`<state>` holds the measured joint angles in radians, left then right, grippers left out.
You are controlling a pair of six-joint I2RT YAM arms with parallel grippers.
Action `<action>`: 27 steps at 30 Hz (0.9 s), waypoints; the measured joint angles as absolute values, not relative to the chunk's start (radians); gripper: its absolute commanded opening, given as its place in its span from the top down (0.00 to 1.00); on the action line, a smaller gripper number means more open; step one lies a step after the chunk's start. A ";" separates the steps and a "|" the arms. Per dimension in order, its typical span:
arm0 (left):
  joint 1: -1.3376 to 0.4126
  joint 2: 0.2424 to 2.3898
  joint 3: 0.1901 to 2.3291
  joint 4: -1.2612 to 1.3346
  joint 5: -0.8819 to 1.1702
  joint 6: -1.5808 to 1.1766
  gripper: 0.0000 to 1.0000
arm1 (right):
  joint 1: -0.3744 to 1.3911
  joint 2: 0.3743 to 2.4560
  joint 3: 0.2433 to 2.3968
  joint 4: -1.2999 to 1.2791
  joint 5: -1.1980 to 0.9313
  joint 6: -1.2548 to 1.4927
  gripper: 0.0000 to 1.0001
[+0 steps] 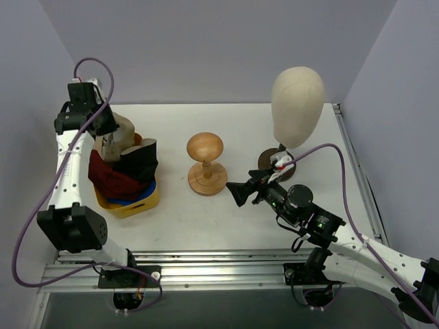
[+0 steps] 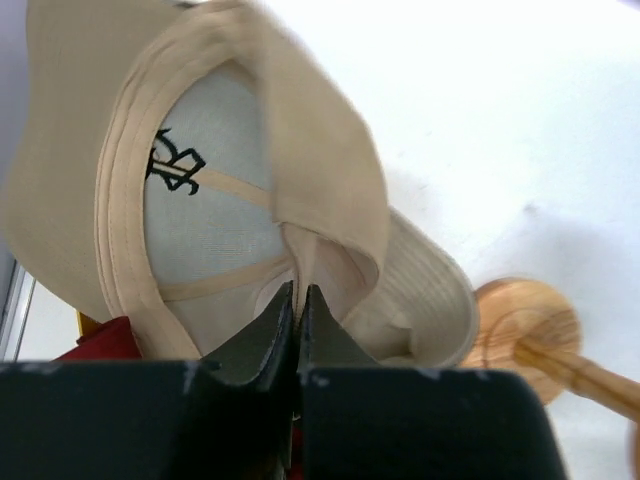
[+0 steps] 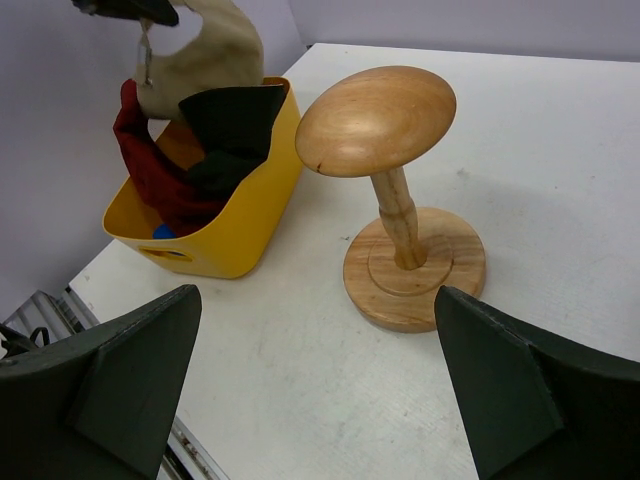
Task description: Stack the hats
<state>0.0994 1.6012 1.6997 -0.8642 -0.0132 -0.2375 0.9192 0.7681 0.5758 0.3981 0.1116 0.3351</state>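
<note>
My left gripper point(image 1: 110, 135) is shut on the inner band of the tan baseball cap point(image 1: 127, 130) and holds it above the yellow tray. In the left wrist view the jaws point(image 2: 298, 292) pinch the cap's fabric point(image 2: 230, 150), and its dark embroidered logo shows from the inside. The dark red bucket hat point(image 1: 108, 179), the black bucket hat point(image 1: 142, 160) and the blue cap point(image 1: 127, 202) lie in the tray. The right wrist view shows the tan cap point(image 3: 218, 50), red hat point(image 3: 150, 175) and black hat point(image 3: 232, 118). My right gripper point(image 1: 236, 194) is open and empty, facing the tray point(image 3: 315, 292).
The yellow tray point(image 1: 140, 205) stands at the left, and it also shows in the right wrist view point(image 3: 235, 235). The wooden mushroom stand point(image 1: 206, 163) is in the middle. The cream mannequin head point(image 1: 297, 103) stands at the back right. Metal rails run along the near edge.
</note>
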 measured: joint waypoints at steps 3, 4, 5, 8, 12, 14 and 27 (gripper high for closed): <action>0.099 1.542 1.770 -0.875 0.020 -0.249 0.98 | 0.919 0.768 0.576 0.398 0.107 0.333 0.02; 0.099 1.511 1.789 -0.879 0.033 -0.251 0.98 | 0.919 0.768 0.576 0.398 0.102 0.331 0.02; 0.099 1.485 1.806 -0.886 0.044 -0.251 0.98 | 0.919 0.768 0.577 0.398 0.098 0.328 0.02; 0.099 1.417 1.840 -0.894 0.078 -0.252 0.98 | 0.919 0.757 0.580 0.392 0.083 0.314 0.02; 0.099 1.328 1.848 -0.901 0.135 -0.265 0.98 | 0.919 0.736 0.590 0.392 0.053 0.294 0.02; 0.099 1.292 1.848 -0.901 0.177 -0.290 0.98 | 0.920 0.738 0.609 0.385 0.039 0.281 0.03; 0.079 0.989 1.504 -0.613 0.675 -0.682 0.98 | 0.925 0.785 0.785 0.397 -0.145 0.201 0.30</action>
